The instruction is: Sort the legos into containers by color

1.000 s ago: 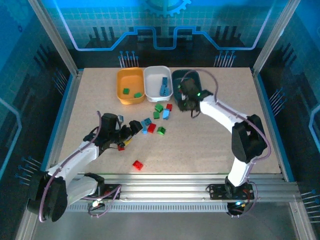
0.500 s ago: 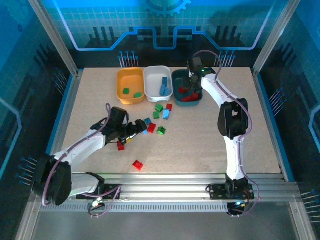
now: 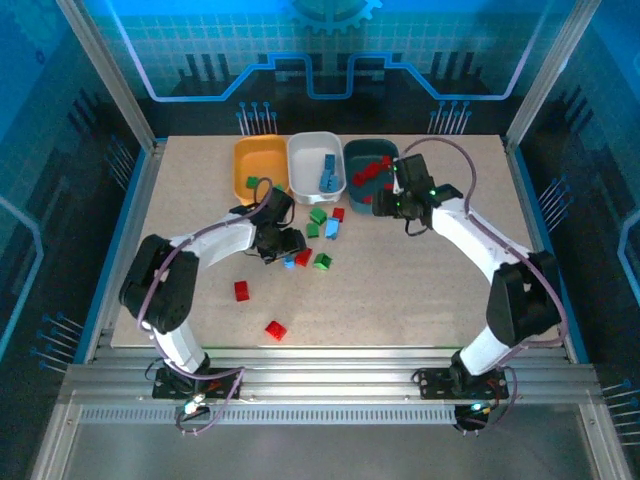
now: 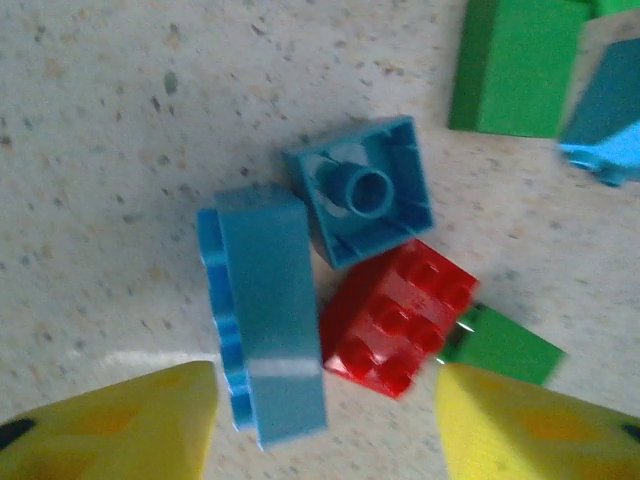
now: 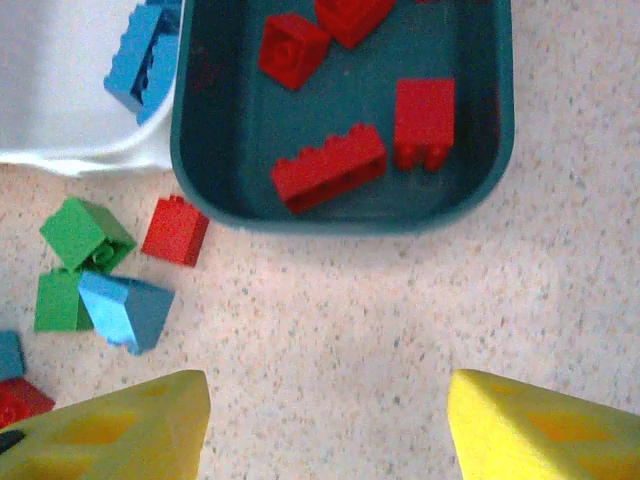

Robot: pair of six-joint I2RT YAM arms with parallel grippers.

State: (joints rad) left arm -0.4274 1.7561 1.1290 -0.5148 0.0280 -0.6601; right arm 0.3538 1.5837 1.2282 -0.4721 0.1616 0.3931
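Note:
Three containers stand in a row at the back: an orange-yellow tray [image 3: 262, 172] with green legos, a white tray [image 3: 305, 150] with blue legos [image 5: 145, 60], and a dark teal tray [image 3: 350, 150] with several red legos [image 5: 328, 168]. My left gripper [image 3: 285, 245] [image 4: 325, 430] hangs open low over a cluster of loose legos. The near end of a long blue brick [image 4: 265, 310] and a red brick [image 4: 400, 315] lie between its yellow fingers. My right gripper [image 3: 385, 200] [image 5: 327, 430] is open over bare table just in front of the teal tray [image 5: 340, 215].
Loose legos lie in front of the trays: a red one [image 5: 176, 230], two green [image 5: 85, 235] and a light blue one [image 5: 125, 310]. An upturned blue brick [image 4: 360, 190] and green bricks [image 4: 515, 65] lie beyond the left fingers. Two red bricks [image 3: 241, 290] [image 3: 275, 329] lie nearer the front.
My left gripper moved right and away from me, from near a red brick to the cluster, its jaws narrowing. My right gripper went over the teal tray, opened, and drew back in front of it.

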